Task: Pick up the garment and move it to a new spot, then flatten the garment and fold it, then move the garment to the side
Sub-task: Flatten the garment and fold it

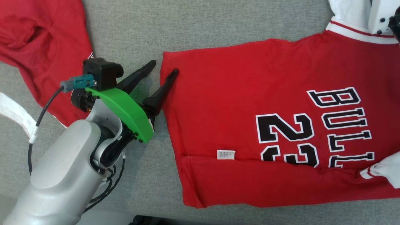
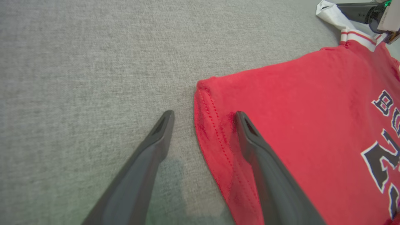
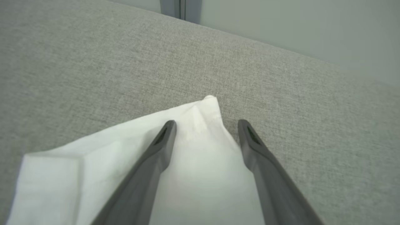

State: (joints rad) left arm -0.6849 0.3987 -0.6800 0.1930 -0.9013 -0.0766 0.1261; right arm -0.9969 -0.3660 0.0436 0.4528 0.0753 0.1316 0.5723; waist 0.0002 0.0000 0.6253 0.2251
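Observation:
The garment [image 1: 237, 118] is a red jersey with black and white lettering, lying flat on the grey cloth surface [image 1: 187, 28]. Its lower strip is turned over along a line by a small white label [image 1: 226, 154]. My left gripper [image 1: 164, 67] is open at the jersey's left hem corner. One finger rests on the red cloth [image 2: 297, 109] and the other on the grey surface, so the stitched hem lies between them at the left gripper [image 2: 203, 115]. My right gripper [image 3: 206, 123] is open over the jersey's white sleeve [image 3: 200, 175], and nothing is gripped.
A second red garment [image 1: 40, 40] lies crumpled at the upper left, close behind my left arm. A white strip [image 1: 12, 112] lies at the left edge. Another white sleeve [image 1: 387, 168] shows at the lower right. Bare grey surface runs along the top middle.

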